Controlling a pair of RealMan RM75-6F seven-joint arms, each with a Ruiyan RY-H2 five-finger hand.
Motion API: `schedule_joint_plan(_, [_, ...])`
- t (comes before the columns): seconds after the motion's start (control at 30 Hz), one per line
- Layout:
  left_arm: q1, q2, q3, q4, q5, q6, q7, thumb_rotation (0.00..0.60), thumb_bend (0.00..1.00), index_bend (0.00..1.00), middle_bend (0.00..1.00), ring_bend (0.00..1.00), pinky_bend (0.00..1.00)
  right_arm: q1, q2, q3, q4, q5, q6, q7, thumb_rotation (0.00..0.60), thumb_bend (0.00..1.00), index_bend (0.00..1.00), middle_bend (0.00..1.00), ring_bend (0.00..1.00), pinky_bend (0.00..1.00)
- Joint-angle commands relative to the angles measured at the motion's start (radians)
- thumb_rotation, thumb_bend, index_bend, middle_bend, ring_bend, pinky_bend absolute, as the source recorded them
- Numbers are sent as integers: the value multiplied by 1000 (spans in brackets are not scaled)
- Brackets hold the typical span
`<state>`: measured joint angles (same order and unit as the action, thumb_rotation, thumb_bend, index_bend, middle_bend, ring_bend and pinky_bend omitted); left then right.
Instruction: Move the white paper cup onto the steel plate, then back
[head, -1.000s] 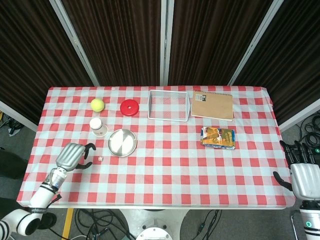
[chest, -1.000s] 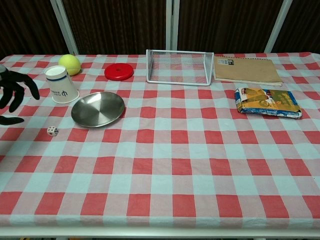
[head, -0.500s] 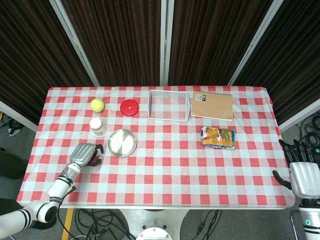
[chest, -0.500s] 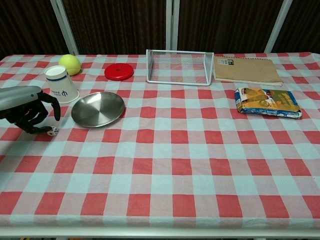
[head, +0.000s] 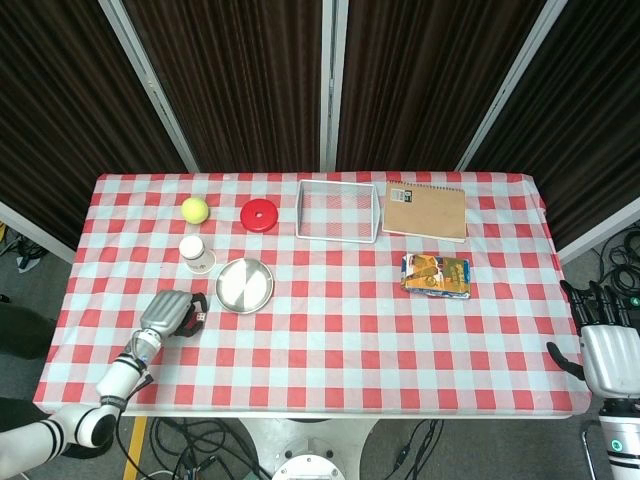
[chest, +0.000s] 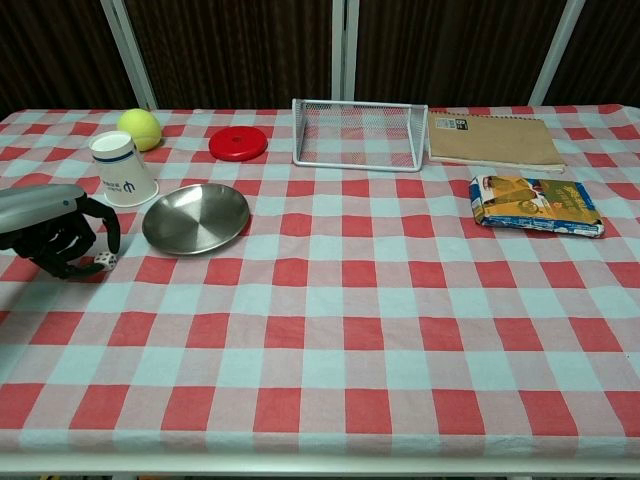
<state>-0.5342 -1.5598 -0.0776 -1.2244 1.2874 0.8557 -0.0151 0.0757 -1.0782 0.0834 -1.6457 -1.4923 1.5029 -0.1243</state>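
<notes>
Left robot hand fingers curled over small white die (grip unclear). White paper cup upside down beside round steel plate. Right robot hand open, off worktop.

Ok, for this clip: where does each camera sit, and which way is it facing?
Head view: high above the near table edge, looking steeply down on the whole table; shows the left hand and the right hand off the near right corner.
Chest view: low at the near edge, looking across toward the curtains; only the left hand shows.
Both share the white paper cup, steel plate and die.
</notes>
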Motion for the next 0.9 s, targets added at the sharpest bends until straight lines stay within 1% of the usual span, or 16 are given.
schedule_joint_plan(0.03, [-2,-8,2,11,-2,-2,-2,600,354,474,799,803,897,0,-1,0,-2,0,-1,-2,600,142,0,178,0,8])
schedule_joint_plan(0.1, [-1,-19,2,26,3,10,-3,600,367,508,803,808,898,0,0,-1,-3,-3,0,-2,600,142,0,178,0,8])
schedule_joint_plan(0.23, [4,-37,-2,42,21,49,-21,600,433,589,829,829,910,-3,1,-2,-5,-4,6,-3,600,142,0,178,0,8])
schedule_joint_plan(0.37, [-11,-32,-16,37,29,52,-29,600,451,605,836,833,914,-7,2,-3,-8,-7,13,-2,600,142,0,178,0,8])
schedule_joint_plan(0.5, [-42,-26,-55,17,30,63,-28,600,453,605,836,833,914,-13,5,-5,-11,-11,22,-3,600,142,0,178,0,8])
schedule_joint_plan(0.63, [-90,-40,-93,19,-6,23,2,600,452,597,836,833,914,-15,4,-6,-13,-13,24,-1,600,142,0,178,0,8])
schedule_joint_plan(0.7, [-116,-54,-107,26,-38,-15,28,600,451,592,832,832,914,-17,5,-8,-12,-14,26,1,600,142,0,178,0,8])
schedule_joint_plan(0.9, [-173,-104,-125,58,-115,-79,111,600,448,575,823,830,914,-25,8,-10,-12,-14,34,5,600,142,0,178,0,9])
